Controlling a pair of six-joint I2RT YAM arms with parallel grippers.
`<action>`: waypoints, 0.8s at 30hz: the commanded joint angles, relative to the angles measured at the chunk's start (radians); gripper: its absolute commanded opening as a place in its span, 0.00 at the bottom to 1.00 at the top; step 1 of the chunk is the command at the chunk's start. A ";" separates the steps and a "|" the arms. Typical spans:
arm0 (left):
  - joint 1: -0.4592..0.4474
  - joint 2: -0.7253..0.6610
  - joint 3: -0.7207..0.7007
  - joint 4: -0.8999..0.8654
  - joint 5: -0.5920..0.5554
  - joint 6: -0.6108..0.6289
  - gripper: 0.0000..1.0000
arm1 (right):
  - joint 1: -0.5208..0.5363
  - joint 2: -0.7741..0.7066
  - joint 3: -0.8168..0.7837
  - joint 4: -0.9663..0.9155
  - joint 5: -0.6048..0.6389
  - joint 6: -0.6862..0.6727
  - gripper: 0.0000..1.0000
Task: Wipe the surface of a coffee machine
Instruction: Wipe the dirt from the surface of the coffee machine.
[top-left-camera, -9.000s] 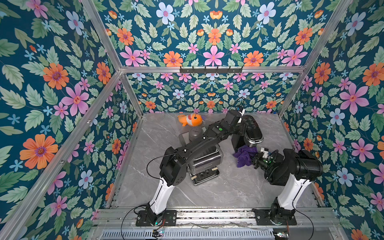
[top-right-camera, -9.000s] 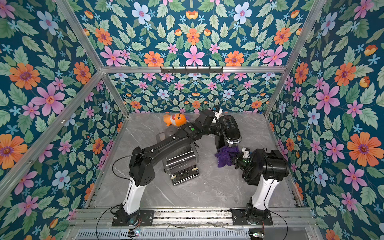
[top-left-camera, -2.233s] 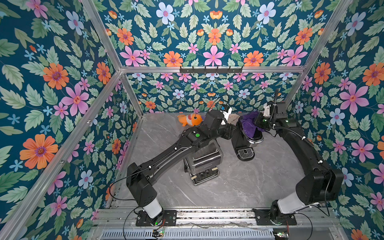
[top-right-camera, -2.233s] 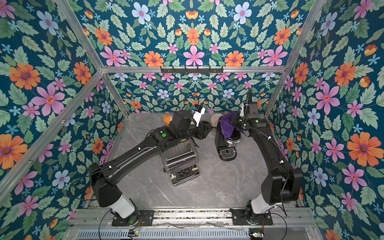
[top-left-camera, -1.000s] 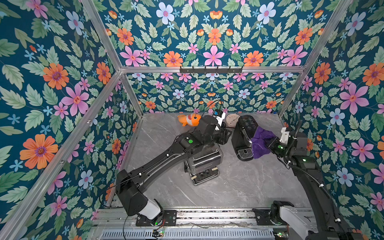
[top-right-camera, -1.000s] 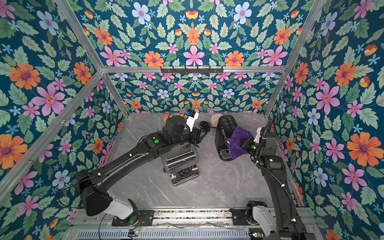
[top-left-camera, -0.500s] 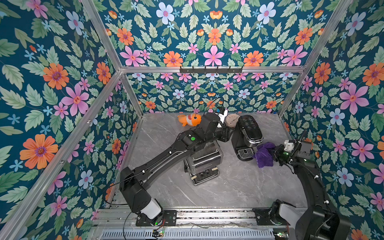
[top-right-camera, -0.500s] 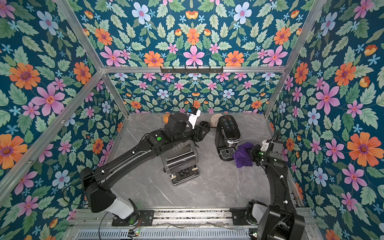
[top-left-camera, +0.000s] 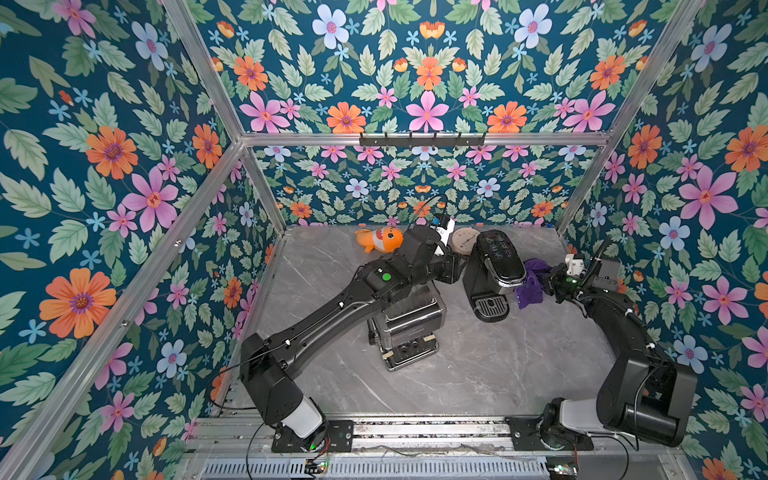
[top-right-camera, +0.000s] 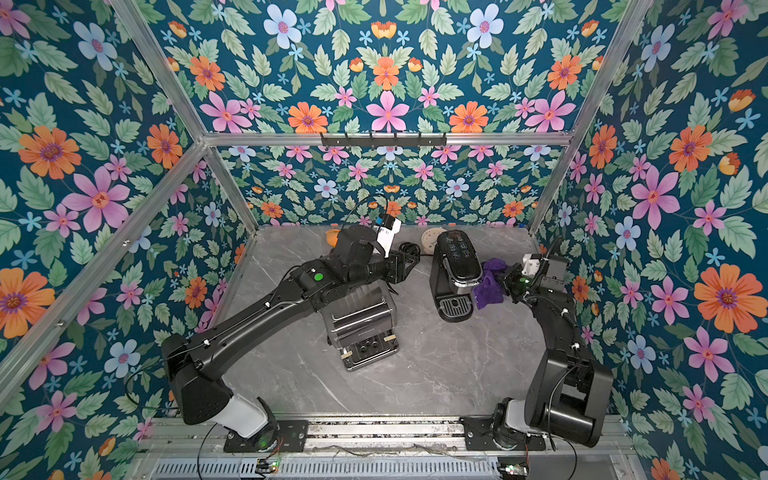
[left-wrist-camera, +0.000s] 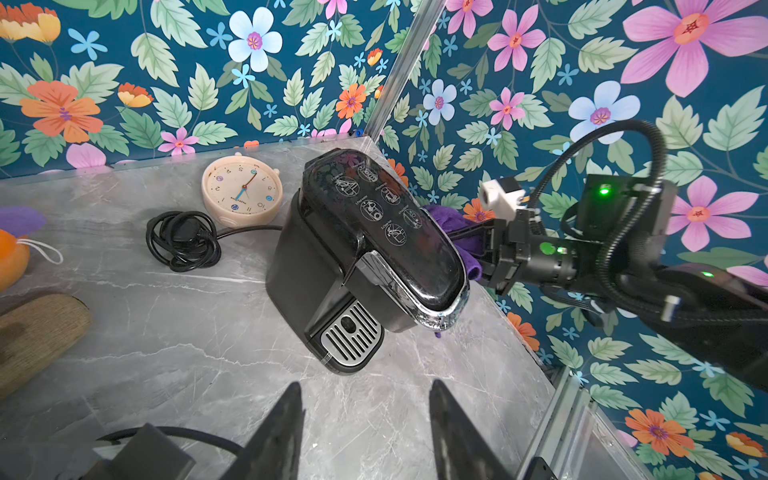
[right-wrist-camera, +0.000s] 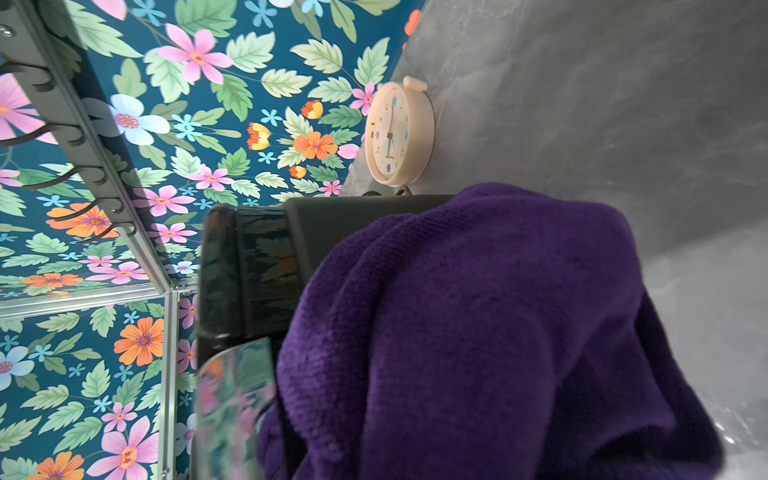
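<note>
cloth held at the coffee machine's side

the coffee machine (top-left-camera: 494, 266) stands right of centre in both top views, near the back wall. its glossy lid carries white icons with captions too small to read. the toaster's (top-left-camera: 409, 328) front label and the clock's (left-wrist-camera: 242, 194) numerals are unreadable too. the right gripper (top-left-camera: 547, 283), clamped on the purple cloth (top-left-camera: 528, 286), holds it against the machine's right side. the left gripper (left-wrist-camera: 365, 386) hangs just left of the machine, jaws apart and empty.
</note>
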 joint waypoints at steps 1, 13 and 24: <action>0.001 0.001 0.003 0.002 0.000 -0.004 0.50 | 0.001 0.033 -0.035 0.080 -0.034 0.020 0.00; 0.001 -0.024 -0.040 0.015 0.001 -0.026 0.50 | 0.090 0.086 -0.174 0.317 -0.066 0.162 0.00; 0.000 -0.032 -0.059 0.021 0.009 -0.030 0.50 | 0.110 0.095 -0.265 0.484 -0.076 0.274 0.00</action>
